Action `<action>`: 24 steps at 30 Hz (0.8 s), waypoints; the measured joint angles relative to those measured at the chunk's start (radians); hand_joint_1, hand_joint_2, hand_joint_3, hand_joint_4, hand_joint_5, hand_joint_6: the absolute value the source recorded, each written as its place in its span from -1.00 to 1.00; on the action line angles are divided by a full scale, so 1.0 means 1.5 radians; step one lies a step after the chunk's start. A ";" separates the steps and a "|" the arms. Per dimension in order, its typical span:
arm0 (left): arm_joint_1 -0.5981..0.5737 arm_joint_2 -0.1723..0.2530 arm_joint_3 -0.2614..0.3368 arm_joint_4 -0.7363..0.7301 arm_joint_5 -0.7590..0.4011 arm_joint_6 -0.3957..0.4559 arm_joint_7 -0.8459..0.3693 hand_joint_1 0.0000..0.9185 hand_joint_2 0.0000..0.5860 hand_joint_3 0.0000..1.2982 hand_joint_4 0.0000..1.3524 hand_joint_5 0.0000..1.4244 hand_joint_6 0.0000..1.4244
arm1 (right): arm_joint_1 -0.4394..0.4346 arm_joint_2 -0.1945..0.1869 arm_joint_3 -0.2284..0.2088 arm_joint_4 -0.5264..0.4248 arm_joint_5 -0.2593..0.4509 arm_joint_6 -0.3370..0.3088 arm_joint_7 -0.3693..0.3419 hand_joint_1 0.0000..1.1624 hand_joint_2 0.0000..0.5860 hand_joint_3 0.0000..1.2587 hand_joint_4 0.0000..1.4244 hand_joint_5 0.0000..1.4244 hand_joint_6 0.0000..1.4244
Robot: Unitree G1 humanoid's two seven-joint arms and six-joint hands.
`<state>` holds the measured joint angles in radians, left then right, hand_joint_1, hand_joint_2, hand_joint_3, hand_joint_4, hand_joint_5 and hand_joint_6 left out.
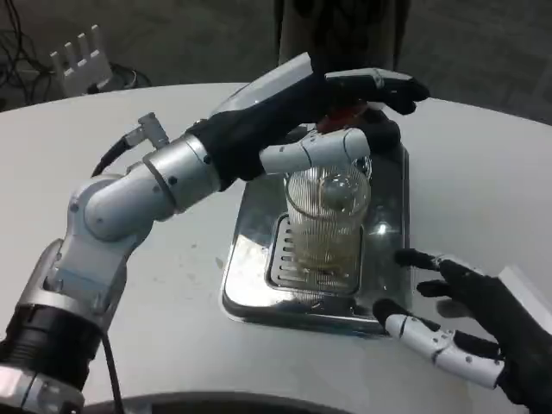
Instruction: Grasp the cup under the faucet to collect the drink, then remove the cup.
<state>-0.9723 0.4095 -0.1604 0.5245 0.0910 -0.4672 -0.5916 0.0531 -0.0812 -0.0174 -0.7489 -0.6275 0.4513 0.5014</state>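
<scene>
A clear ribbed cup [326, 226] stands upright on the grille of a shiny metal drip tray [250, 259], under the faucet. Its lower part looks faintly yellowish. My left hand [332, 116] reaches across from the left, above the cup. Its fingers [384, 86] stretch over the red faucet lever [347, 115], and its thumb [315, 153] lies across just above the cup's rim, so the lever sits between them. The faucet itself is mostly hidden by this hand. My right hand [461, 323] hovers open above the table beside the tray's front right corner, apart from the cup.
The round white table [172, 293] extends on all sides of the tray. A white pronged device [82, 59] with cables sits on the floor at the back left. My left forearm [147, 194] crosses the table's left half.
</scene>
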 measured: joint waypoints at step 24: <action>0.000 0.013 -0.001 -0.004 0.000 -0.010 0.003 -1.00 -0.61 -0.58 -0.61 -0.54 -0.51 | -0.146 -0.086 -0.003 0.232 0.175 -0.111 -0.160 0.17 -0.34 -0.86 -0.91 -0.78 -0.79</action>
<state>-0.9716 0.4283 -0.1614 0.5181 0.0909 -0.4816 -0.5873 -0.1663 -0.2095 -0.0224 -0.4002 -0.3655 0.2850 0.2614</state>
